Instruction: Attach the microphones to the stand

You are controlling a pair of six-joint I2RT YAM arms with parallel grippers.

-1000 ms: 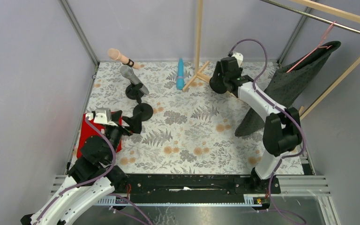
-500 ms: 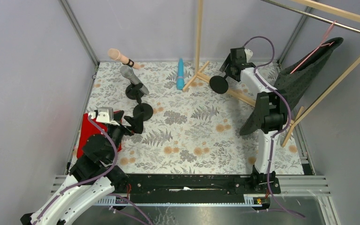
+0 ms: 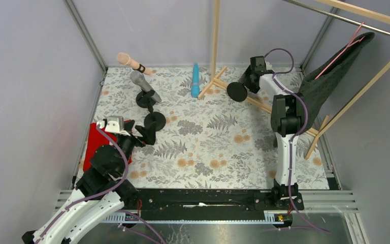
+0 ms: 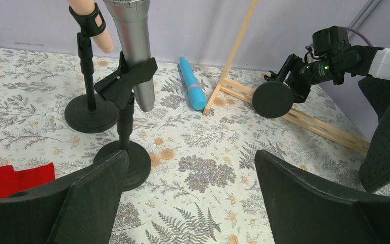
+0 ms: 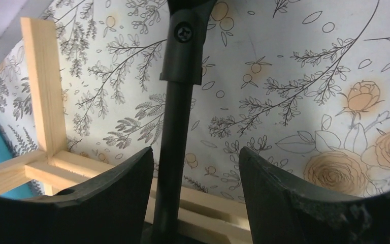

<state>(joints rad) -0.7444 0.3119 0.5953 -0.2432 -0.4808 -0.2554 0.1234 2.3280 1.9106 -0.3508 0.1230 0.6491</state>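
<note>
We note the left gripper (image 4: pixel 190 157) spread wide and empty, low left beside the red cloth (image 3: pixel 89 147). The peach-pink microphone (image 3: pixel 128 61) and silver-grey microphone (image 3: pixel 145 84) sit clipped in two stands (image 3: pixel 154 120) upper left; the left wrist view crops both heads. The cyan-blue microphone (image 3: pixel 195 81) lies flat top centre, by the wooden frame (image 3: pixel 215 46). The right gripper (image 5: pixel 195 152) is parted around the pole (image 5: pixel 175 152) of the tipped third stand (image 3: pixel 237 92); clip cut off above, finger contact unclear to us
</note>
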